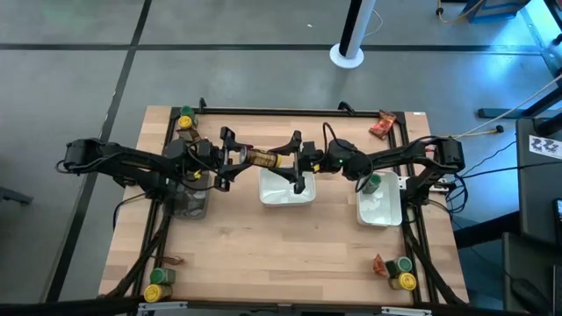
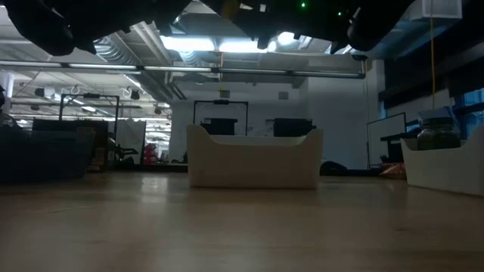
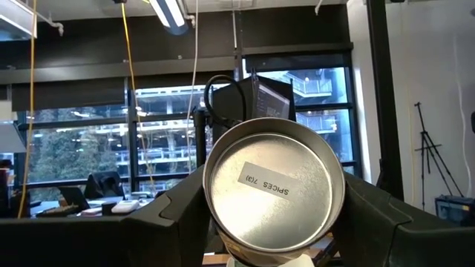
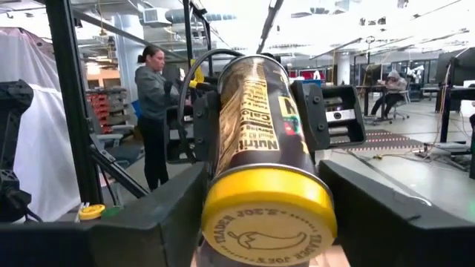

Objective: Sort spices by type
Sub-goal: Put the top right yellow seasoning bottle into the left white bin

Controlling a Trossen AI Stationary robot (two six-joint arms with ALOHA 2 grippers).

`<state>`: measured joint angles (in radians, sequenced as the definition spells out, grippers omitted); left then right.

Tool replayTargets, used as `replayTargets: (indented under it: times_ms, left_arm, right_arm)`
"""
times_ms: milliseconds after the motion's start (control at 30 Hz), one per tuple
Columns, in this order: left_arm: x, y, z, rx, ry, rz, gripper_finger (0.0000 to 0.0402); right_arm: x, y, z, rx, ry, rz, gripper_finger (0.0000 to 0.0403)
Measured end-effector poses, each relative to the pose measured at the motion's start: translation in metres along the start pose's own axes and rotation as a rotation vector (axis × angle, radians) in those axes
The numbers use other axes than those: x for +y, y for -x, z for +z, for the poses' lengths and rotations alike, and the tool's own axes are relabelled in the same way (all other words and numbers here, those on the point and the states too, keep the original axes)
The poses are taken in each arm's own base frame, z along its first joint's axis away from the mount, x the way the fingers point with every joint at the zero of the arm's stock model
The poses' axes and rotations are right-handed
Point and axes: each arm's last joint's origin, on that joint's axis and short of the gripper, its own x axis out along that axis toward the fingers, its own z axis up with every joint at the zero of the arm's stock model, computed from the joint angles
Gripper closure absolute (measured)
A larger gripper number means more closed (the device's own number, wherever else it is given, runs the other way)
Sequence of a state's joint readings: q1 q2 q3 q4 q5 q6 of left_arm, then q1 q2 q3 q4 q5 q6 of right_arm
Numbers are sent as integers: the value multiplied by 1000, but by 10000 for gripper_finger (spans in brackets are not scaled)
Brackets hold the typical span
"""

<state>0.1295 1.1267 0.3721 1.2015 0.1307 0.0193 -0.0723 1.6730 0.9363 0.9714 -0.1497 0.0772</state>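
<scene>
A brown spice jar with a yellow lid (image 1: 263,159) lies level in the air above the far edge of the middle white tray (image 1: 287,195). My left gripper (image 1: 234,159) is shut on its metal bottom end and my right gripper (image 1: 295,161) is still open around its lid end. The two grippers face each other. A green-lidded jar (image 1: 373,183) stands in the right white tray (image 1: 380,211) and also shows in the low view as the green-lidded jar (image 2: 437,133). Other jars and red-orange packets lie at the table's corners. My left gripper pinches the jar at its metal bottom end (image 3: 223,222) between both fingers, coming level from the table's left, along the jar. The jar is lifted clear. My right gripper has its fingers on either side of the yellow lid end (image 4: 223,215), coming level from the table's right, along the jar.
A clear bin (image 1: 189,200) sits under the left arm. A jar (image 1: 184,118) stands at the far left corner and a packet (image 1: 382,125) lies at the far right. Jars (image 1: 158,283) with a packet are near left; jars (image 1: 401,272) with a packet are near right. A person (image 4: 152,111) stands beyond the table.
</scene>
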Motion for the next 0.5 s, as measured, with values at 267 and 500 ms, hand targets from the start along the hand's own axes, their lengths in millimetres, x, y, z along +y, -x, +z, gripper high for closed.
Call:
replayTargets:
  times_ms: [267, 500]
  left_arm:
    - [0, 0, 0, 0, -8, 1, 196]
    - [0, 0, 0, 0, -8, 1, 196]
  right_arm:
    - [-1, 0, 0, -2, 3, -26, 134]
    - [-1, 0, 0, -2, 1, -26, 104]
